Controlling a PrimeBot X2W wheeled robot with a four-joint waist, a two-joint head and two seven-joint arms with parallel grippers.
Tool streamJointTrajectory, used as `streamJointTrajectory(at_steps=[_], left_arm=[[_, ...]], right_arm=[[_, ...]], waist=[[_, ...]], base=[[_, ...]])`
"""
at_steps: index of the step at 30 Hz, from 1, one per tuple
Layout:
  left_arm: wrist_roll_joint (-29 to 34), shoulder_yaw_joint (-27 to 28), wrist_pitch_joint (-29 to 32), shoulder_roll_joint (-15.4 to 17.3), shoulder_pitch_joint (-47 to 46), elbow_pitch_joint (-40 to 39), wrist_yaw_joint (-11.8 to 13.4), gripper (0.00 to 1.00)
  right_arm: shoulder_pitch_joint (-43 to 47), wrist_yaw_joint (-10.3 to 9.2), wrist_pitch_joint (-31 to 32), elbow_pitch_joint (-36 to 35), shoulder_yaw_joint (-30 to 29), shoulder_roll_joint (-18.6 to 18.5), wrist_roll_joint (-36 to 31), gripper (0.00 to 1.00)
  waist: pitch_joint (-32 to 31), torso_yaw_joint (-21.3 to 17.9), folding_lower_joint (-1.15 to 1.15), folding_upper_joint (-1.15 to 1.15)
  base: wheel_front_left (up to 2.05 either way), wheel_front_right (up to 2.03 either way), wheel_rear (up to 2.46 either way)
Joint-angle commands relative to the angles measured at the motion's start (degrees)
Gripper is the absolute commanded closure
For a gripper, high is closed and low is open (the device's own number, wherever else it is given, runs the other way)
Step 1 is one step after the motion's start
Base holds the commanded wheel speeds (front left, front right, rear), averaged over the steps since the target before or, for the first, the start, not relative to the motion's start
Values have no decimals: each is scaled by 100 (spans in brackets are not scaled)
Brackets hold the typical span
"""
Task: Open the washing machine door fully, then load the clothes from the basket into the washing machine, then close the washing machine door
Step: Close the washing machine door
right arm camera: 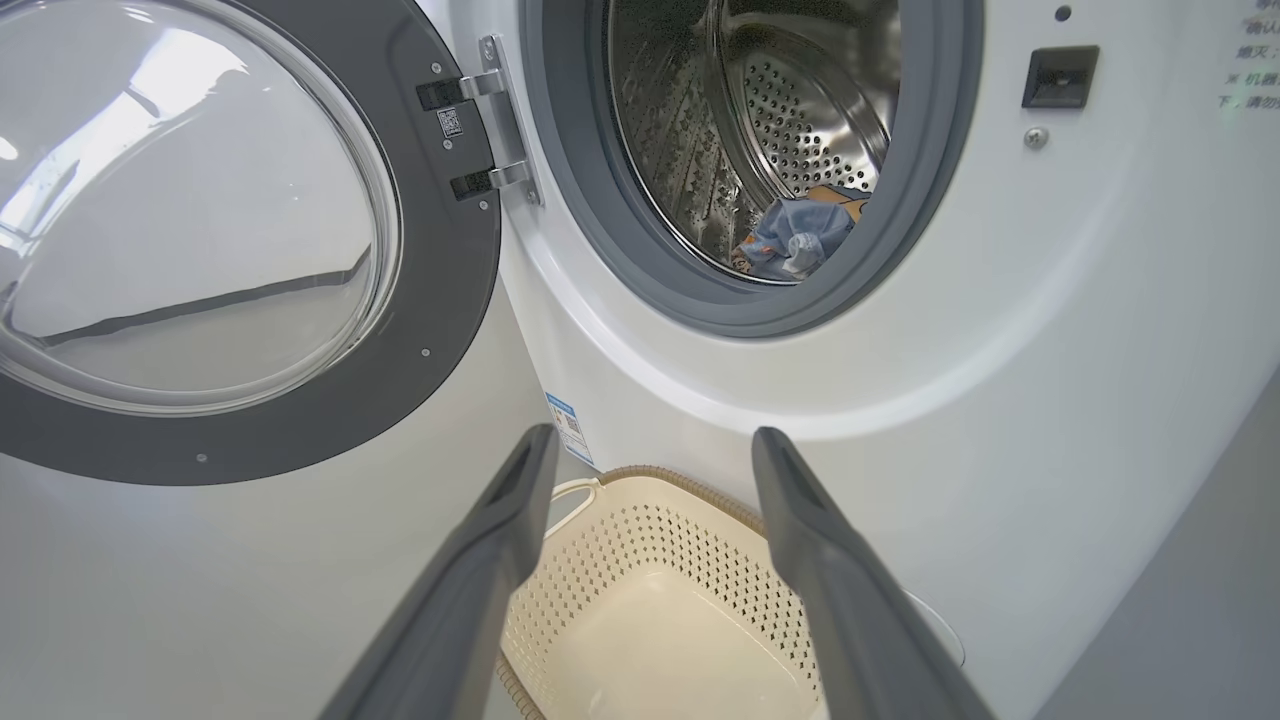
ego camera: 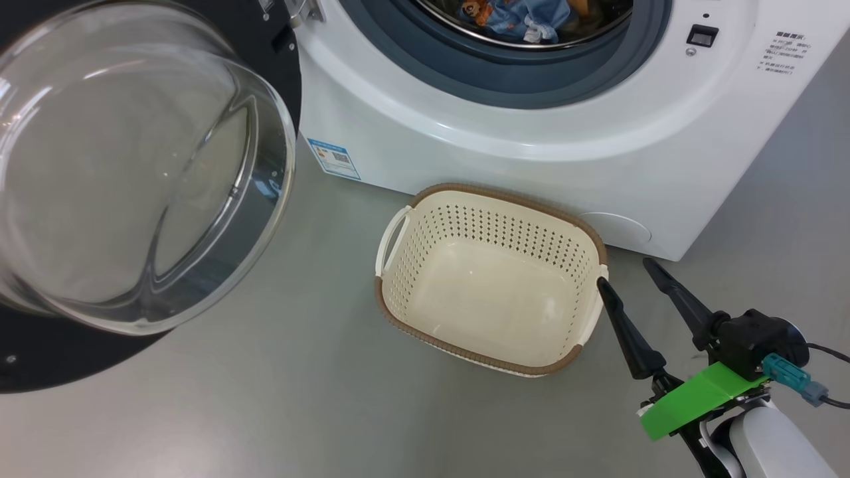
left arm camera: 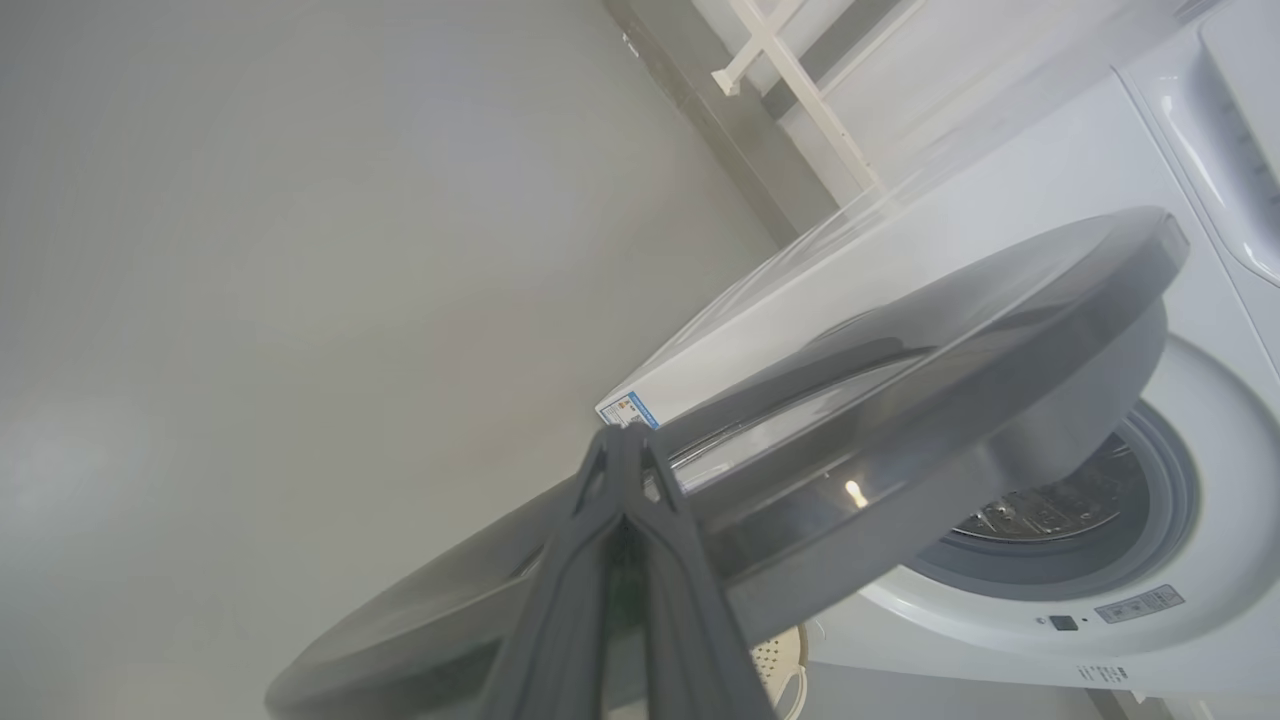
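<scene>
Left end effector closed by door rim, right end effector open, empty, beside basket

Smooth grey floor spreads across the lower half of the head view, catching soft, even light. At top centre of the left wrist view, white crossed bars run beside a darker grey strip.

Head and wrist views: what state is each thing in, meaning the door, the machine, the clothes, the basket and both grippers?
washing machine door: wide open.
washing machine: opening uncovered.
clothes: lying inside the washing machine.
basket: upright, empty.
left gripper: shut, tips near the door's edge.
right gripper: open, holding nothing, beside the basket.
</scene>
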Motion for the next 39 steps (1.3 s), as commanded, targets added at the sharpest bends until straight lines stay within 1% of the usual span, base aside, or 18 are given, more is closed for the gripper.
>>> streamJointTrajectory(at_steps=[1,14,20,27,34,39], left_arm=[[-101,30,196,258,143,-233,-41,100],[-550,-136,643,219,585,-1276,-41,100],[-638,-174,745,237,739,-1707,-42,100],[-834,-238,1005,205,910,-2362,-42,100],[-872,-389,1162,123,1046,-3091,-42,100],[-885,-482,1214,38,1127,-3495,-42,100]], right_arm=[[112,52,-28,-148,73,21,16,0],[244,52,-28,-194,-177,63,0,0],[323,52,-28,-213,-272,120,-9,0],[448,52,-28,-235,-408,144,-20,0],[574,52,-28,-260,-553,147,-37,0],[658,52,-28,-280,-650,167,-49,0]], waist=[[-31,-4,0,0],[-201,-44,0,0],[-303,-85,0,0],[-419,-143,0,0],[-543,-267,0,0],[-641,-433,0,0]], base=[[0,0,0],[0,0,0],[0,0,0],[0,0,0],[0,0,0],[0,0,0]])
